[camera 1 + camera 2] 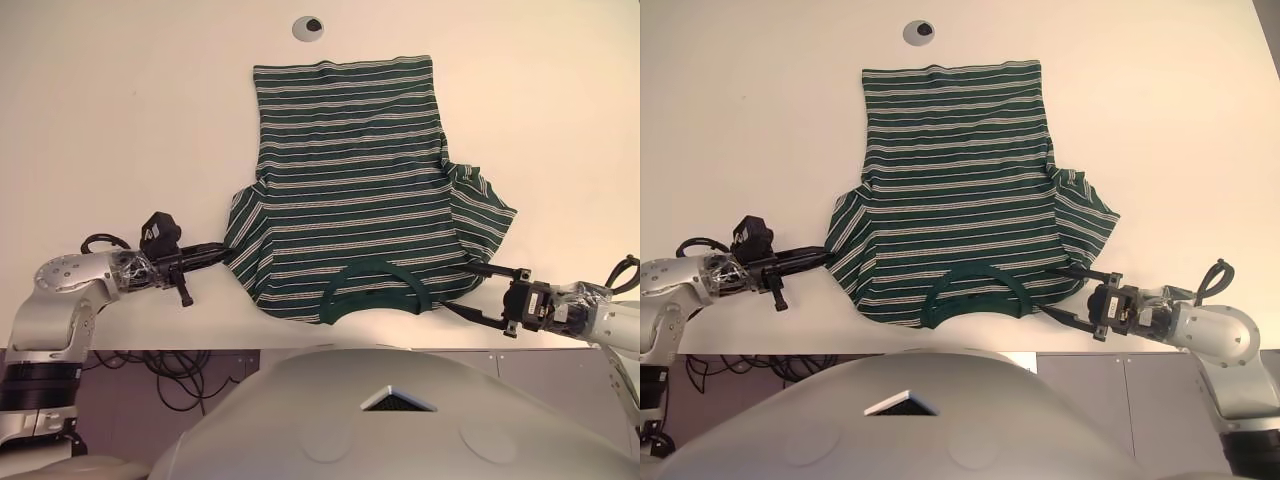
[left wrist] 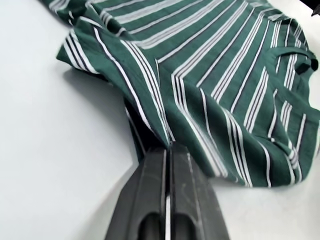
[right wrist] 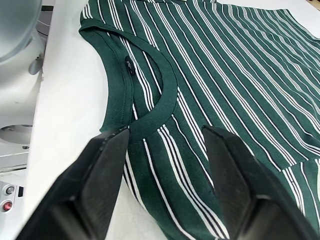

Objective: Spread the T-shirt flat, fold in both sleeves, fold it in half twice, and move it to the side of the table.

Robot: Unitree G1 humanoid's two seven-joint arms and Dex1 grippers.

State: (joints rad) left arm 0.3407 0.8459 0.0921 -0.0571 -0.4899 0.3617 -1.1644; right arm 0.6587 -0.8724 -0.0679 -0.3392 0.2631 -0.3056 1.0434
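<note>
**Table** [image 1: 100, 120]: white; the garment is borne at its middle, towards the near edge.

**T-shirt** [image 1: 350, 190]: green with pale stripes, laid mostly flat. Its long axis runs from the near edge to the far side, hem farthest and collar [image 3: 167, 95] nearest the robot. The left sleeve [image 1: 245, 215] is bunched against the body; the right sleeve [image 1: 485, 210] is spread outward and rumpled.

**Right gripper** [image 3: 165, 131]: held wide open at the near right shoulder, just beside the collar. Striped cloth is seen between the fingers, but nothing is gripped.

**Left gripper** [image 2: 167, 150]: pressed closed, with the left sleeve's outer edge apparently pinched at its tip.

**Governing relation**: the garment lies inward of both grippers. A sleeve fold is judged to be carried across the long axis, towards the midline. The left arm is nearer the left sleeve.
</note>
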